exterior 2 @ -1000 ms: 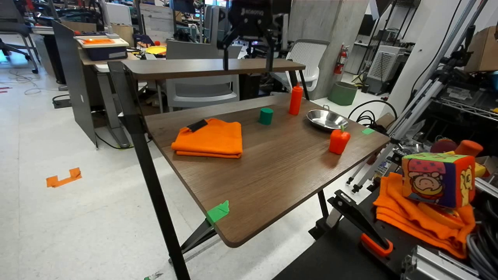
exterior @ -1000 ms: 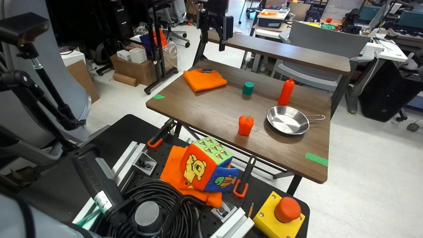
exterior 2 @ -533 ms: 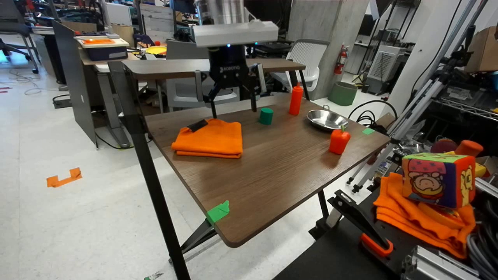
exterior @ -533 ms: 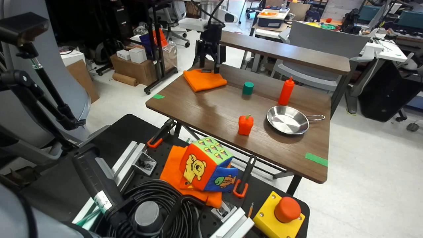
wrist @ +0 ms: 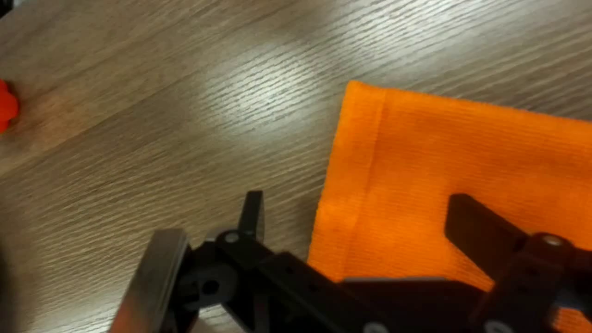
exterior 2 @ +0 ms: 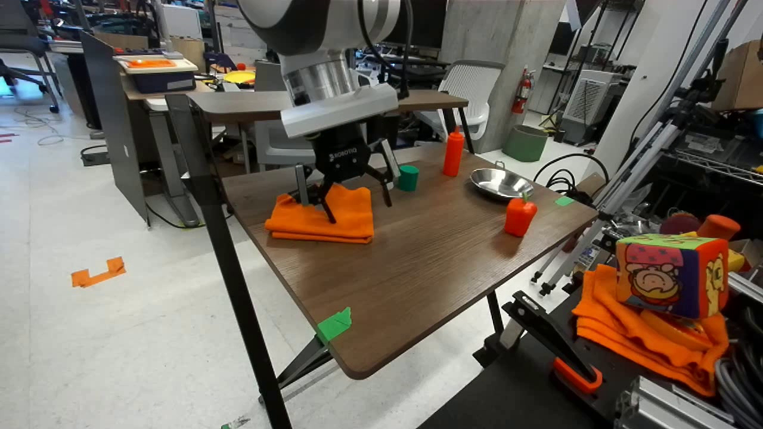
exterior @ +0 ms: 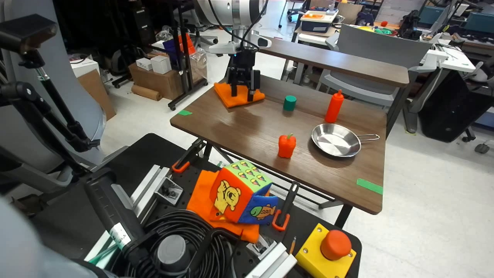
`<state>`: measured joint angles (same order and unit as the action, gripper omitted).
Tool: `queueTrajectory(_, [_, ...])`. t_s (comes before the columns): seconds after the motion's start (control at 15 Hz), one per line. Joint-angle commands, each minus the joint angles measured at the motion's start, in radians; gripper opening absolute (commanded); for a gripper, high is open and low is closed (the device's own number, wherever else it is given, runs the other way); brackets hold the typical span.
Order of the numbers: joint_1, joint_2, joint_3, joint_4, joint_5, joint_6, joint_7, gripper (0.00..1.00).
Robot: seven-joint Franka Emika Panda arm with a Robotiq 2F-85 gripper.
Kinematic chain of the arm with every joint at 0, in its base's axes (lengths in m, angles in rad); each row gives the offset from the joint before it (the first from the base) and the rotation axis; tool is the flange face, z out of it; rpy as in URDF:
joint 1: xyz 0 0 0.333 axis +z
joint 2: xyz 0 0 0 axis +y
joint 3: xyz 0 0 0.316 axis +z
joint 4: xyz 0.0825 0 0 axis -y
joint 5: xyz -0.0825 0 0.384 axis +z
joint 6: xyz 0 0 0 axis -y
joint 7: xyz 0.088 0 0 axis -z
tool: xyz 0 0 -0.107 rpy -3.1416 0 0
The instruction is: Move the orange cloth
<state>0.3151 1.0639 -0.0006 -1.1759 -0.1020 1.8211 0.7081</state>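
In an exterior view, the orange cloth (exterior: 241,100) is laid at the far left of the table (exterior: 270,123), and both fingers of the gripper (exterior: 242,98) are seen apart against it; in the wrist view, one is shown over the cloth, the other over bare table. Whether the cloth is touched cannot be told. It is partly hidden by the gripper. A green cup (exterior: 290,103) and a red bottle (exterior: 334,108) are stood to the right, a metal pan (exterior: 336,140) and an orange-red pepper (exterior: 287,146) nearer.
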Motion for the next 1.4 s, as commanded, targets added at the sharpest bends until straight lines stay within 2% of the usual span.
queueTrajectory(0.0, [0.031,0.105,-0.018,0.133,-0.005,-0.137,-0.007,1.00])
queueTrajectory(0.4, [0.054,0.129,-0.019,0.155,-0.010,-0.464,-0.005,1.00])
queueTrajectory(0.53, [0.066,0.126,-0.022,0.140,-0.025,-0.529,-0.003,1.00])
queueTrajectory(1.0, [0.116,0.109,-0.042,0.094,-0.123,-0.490,0.006,1.00])
queueTrajectory(1.33, [0.153,0.043,-0.035,0.036,-0.260,-0.480,-0.081,1.00])
